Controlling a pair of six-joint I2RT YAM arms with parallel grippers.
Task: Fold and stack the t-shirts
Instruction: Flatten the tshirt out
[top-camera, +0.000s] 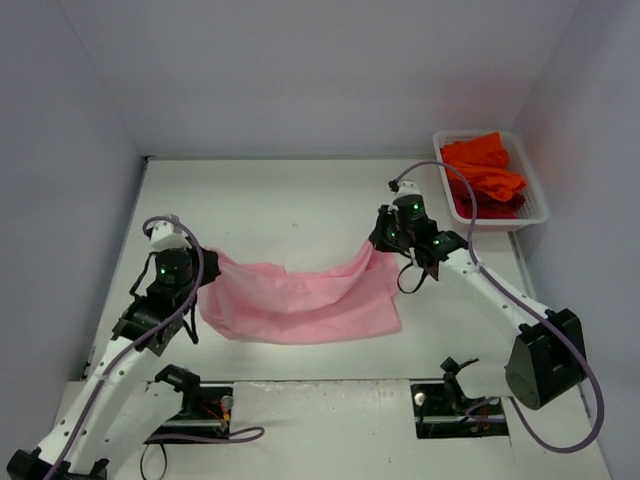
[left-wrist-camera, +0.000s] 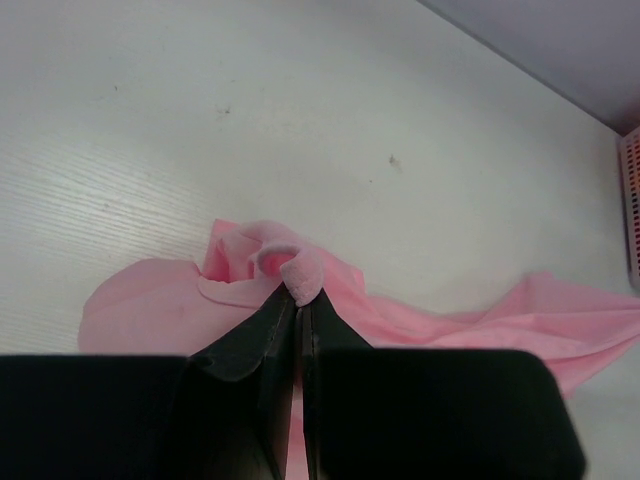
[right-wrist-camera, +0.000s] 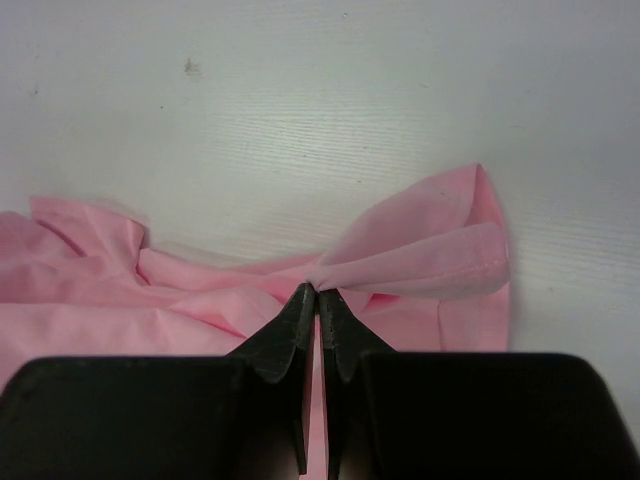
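Jaws of the left gripper (left-wrist-camera: 298, 296) are pinched shut on a bunched left corner of the pink shirt (top-camera: 300, 300), which is hung between the arms and sags onto the table (top-camera: 280, 200) at mid-scene. Its right corner is clamped by the closed right gripper (right-wrist-camera: 318, 292). Orange shirts (top-camera: 485, 172) are heaped in the basket (top-camera: 536, 195) at far right.

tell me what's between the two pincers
The pink t-shirt spans the gap from the left pincer to the right pincer, each shut on an edge; the top view shows it.
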